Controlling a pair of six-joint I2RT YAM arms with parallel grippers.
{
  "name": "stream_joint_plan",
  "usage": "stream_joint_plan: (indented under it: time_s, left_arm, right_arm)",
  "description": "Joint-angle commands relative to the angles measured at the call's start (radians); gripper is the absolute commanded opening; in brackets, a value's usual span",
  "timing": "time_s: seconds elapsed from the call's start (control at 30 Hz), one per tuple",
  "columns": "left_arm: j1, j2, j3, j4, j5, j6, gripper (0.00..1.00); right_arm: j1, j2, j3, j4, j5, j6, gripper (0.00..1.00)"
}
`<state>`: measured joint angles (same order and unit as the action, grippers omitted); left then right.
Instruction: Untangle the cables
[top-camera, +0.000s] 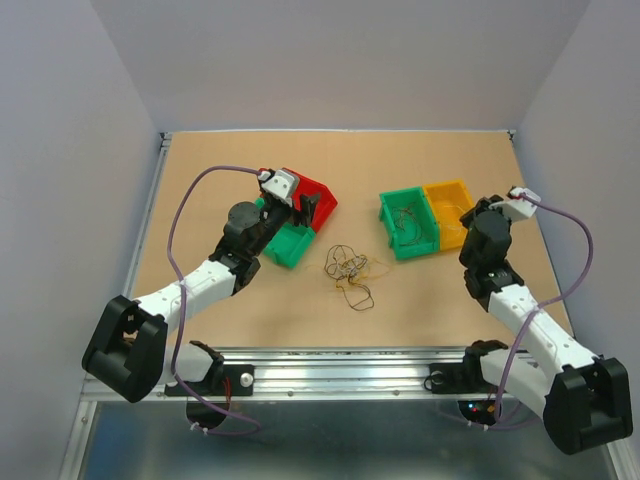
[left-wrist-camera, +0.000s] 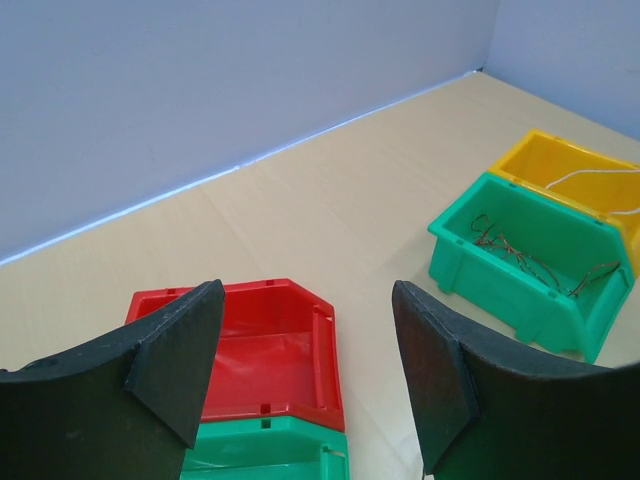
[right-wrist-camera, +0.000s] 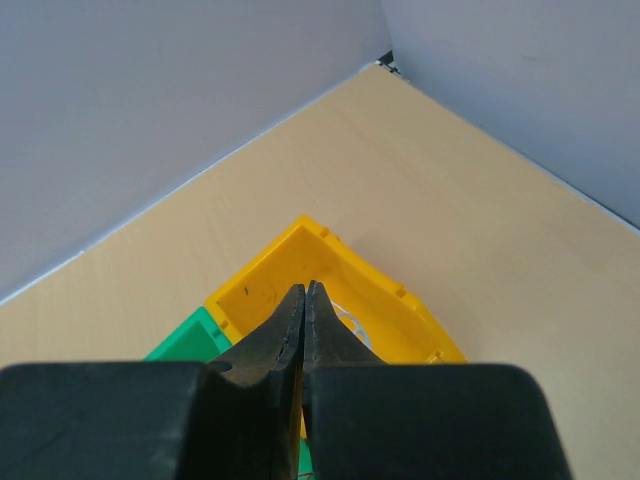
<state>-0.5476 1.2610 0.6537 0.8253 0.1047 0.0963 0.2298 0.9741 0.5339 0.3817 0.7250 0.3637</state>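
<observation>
The cables (top-camera: 352, 272) lie as a thin, loopy tangle of yellow, dark and reddish wire on the table between the two bin pairs, and neither gripper touches them. My left gripper (top-camera: 303, 204) hangs over the red bin (left-wrist-camera: 250, 350); it is open (left-wrist-camera: 308, 300) with nothing between its fingers. My right gripper (top-camera: 470, 213) hovers over the yellow bin (right-wrist-camera: 300, 228) and is shut (right-wrist-camera: 304, 290), with nothing visible in its grip. A whitish wire (right-wrist-camera: 352, 326) lies in the yellow bin. Thin brownish wires (left-wrist-camera: 520, 255) lie in the right green bin (left-wrist-camera: 455, 245).
A second green bin (top-camera: 285, 246) sits against the red bin (top-camera: 322, 198) on the left. The right green bin (top-camera: 385, 208) and yellow bin (top-camera: 448, 187) stand side by side. Grey walls close in the table on three sides. A metal rail (top-camera: 340, 375) runs along the near edge.
</observation>
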Motion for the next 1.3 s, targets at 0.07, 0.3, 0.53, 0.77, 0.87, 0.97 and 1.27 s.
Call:
stream_joint_plan:
  time_s: [0.07, 0.3, 0.53, 0.77, 0.87, 0.97, 1.27]
  left_arm:
    - [0.005, -0.012, 0.006, 0.049, 0.013, 0.006, 0.79]
    - [0.005, -0.023, 0.003, 0.048, 0.015, 0.005, 0.79]
    - [0.006, -0.021, 0.006, 0.046, 0.021, 0.005, 0.79]
    - [0.006, -0.035, 0.001, 0.046, 0.030, 0.006, 0.79]
    - [0.006, -0.035, 0.003, 0.044, 0.033, 0.006, 0.79]
    - [0.006, -0.026, 0.003, 0.044, 0.038, 0.005, 0.79]
    - [0.006, -0.025, 0.014, 0.021, 0.070, 0.029, 0.82]
  right_arm:
    - [-0.004, 0.046, 0.006, 0.056, -0.021, 0.024, 0.01]
    - [-0.007, 0.342, 0.153, 0.052, -0.090, 0.018, 0.01]
    - [-0.044, 0.550, 0.279, -0.025, -0.189, 0.081, 0.01]
    - [-0.101, 0.689, 0.327, -0.081, -0.243, 0.156, 0.01]
    - [-0.164, 0.756, 0.368, -0.134, -0.382, 0.205, 0.01]
    - [-0.218, 0.814, 0.413, -0.170, -0.475, 0.222, 0.01]
    - [-0.218, 0.709, 0.391, -0.179, -0.504, 0.185, 0.25]
